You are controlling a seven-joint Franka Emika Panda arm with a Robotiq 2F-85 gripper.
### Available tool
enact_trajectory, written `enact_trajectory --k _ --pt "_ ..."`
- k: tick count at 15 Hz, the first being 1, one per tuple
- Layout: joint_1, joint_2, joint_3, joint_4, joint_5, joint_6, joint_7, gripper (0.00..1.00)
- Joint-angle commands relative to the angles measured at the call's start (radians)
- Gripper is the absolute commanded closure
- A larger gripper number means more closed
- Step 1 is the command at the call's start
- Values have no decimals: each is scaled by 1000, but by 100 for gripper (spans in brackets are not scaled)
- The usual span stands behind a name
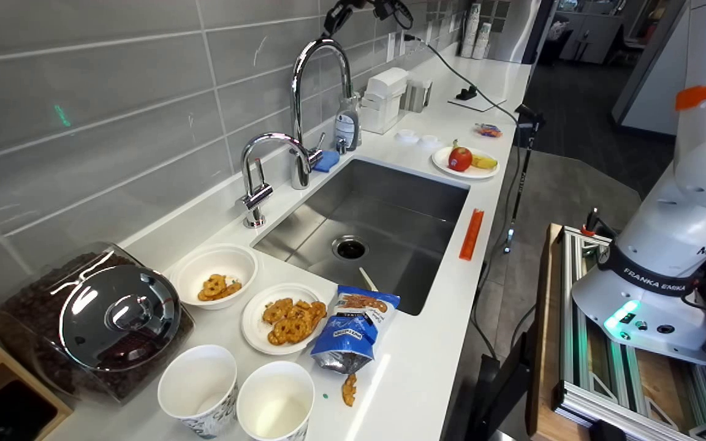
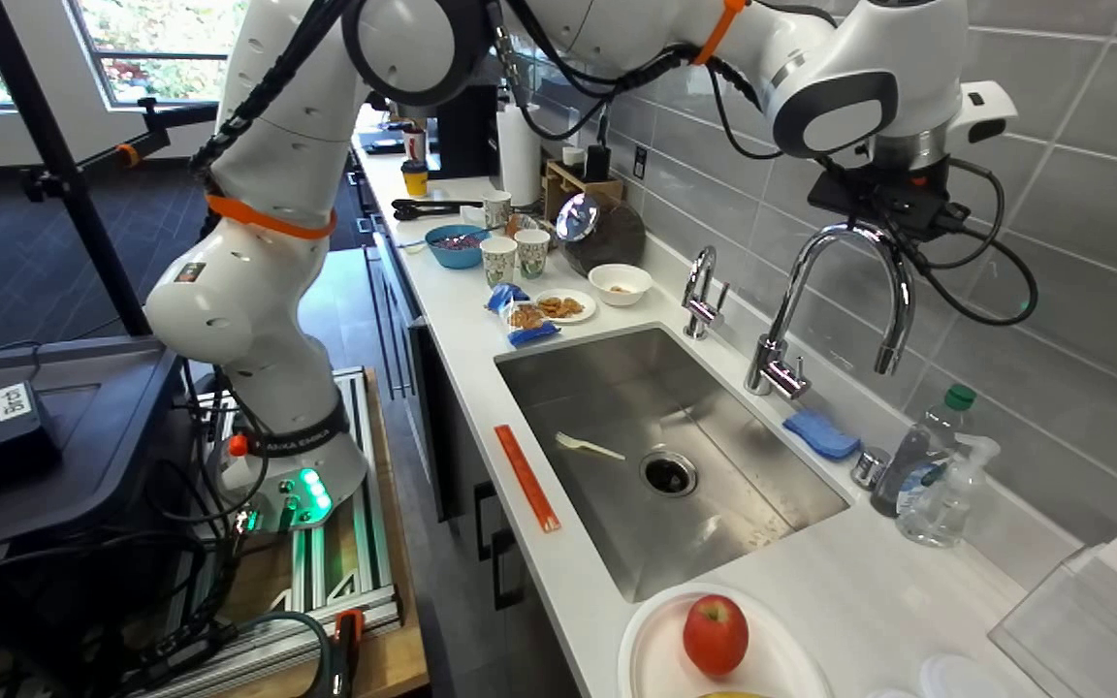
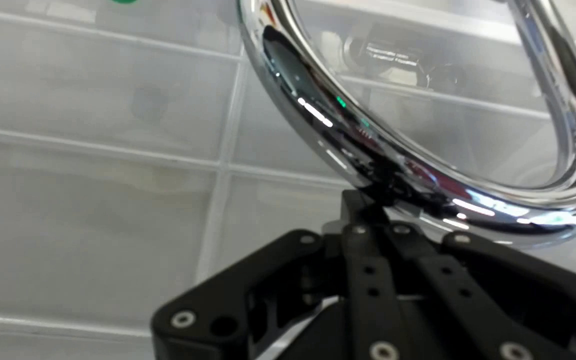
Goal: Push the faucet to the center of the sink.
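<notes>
Where the surface (image 1: 426, 349) faces the robot's base (image 1: 665, 306) with its front edge, an orange strip (image 1: 472, 234) lies flat, its length roughly parallel to that edge. Just behind it opens the sink (image 1: 402, 214), with a pale fork (image 2: 590, 447) on its floor near the round drain (image 2: 668, 474). Past the back edge of the sink, around the middle, the faucet (image 1: 296, 104) stands on the surface. Its long axis is upright; the arched spout runs roughly along that back edge, its mouth turned down, on the side toward the corner where a green-capped soap bottle (image 2: 927, 446) stands. A blue sponge (image 2: 821, 433) lies between the faucet's foot and the bottle, and a shorter tap (image 2: 701, 312) rises by the opposite back corner. Up at the arch, the gripper (image 3: 380, 222) is clenched, fingers together; in the wrist view its tips are at the outer curve and seem to touch the faucet. Farthest off is the wall (image 3: 93, 215) of grey tiles.
</notes>
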Motion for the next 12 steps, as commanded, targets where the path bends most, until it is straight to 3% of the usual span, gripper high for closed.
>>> enact_trajectory --k 1,6,12 --pt "16 -31 -46 -19 -65 -158 13 100" --pt "28 -72 -79 -32 -93 -282 17 100" --pt "25 -110 -66 -45 -14 -432 -1 100"
